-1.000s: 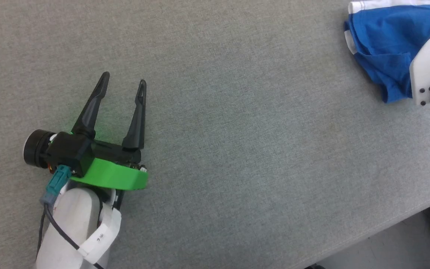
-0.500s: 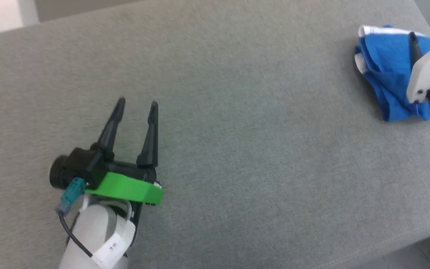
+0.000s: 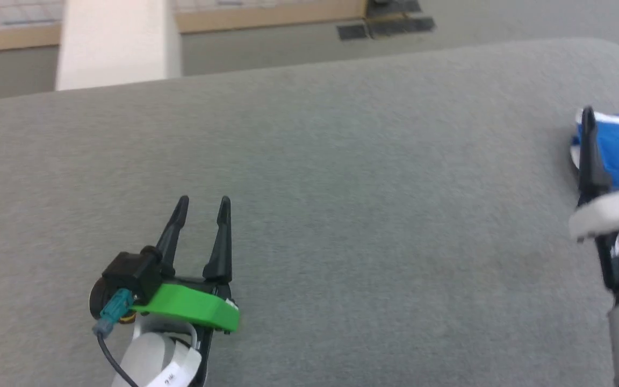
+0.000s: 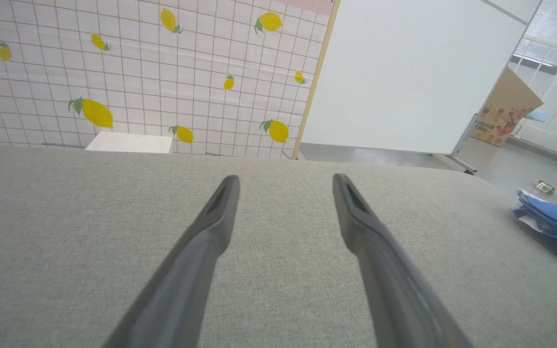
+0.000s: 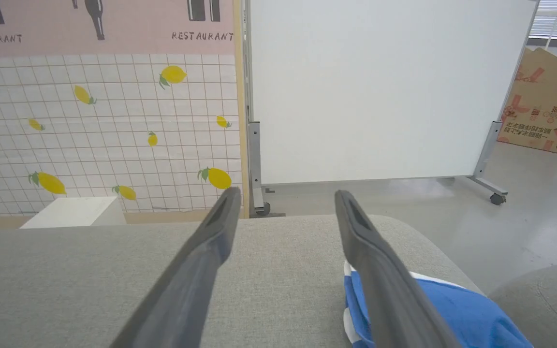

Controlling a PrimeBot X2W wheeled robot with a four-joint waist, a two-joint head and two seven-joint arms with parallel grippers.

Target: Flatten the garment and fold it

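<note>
We see our left tool well above the grey fabric-covered bench, at the lower left of the head view, its two dark fingers spread apart and pointing away from us. From the left wrist camera the same fingers rise wide apart over the cloth surface, with grey bench visible between them.

Our right tool is at the right edge of the head view, and its fingers are likewise parted. The garment lies there too, a folded bundle of bright blue cloth with a white edge, close to the bench's rounded far right corner. The right tool's fingers stand in front of it, one on each side of the blue as the head camera sees it.

The right wrist camera shows it differently. The garment is at the lower right, partly hidden behind one finger, while the other finger is over plain bench. We cannot tell whether that finger touches the cloth. The fabric is folded in layers. The left tool is well apart from it, and the left wrist view has the blue bundle at its far right edge.

Beyond the bench are a tiled wall panel printed with lemons, a white partition board, a cardboard box and a small white block.
</note>
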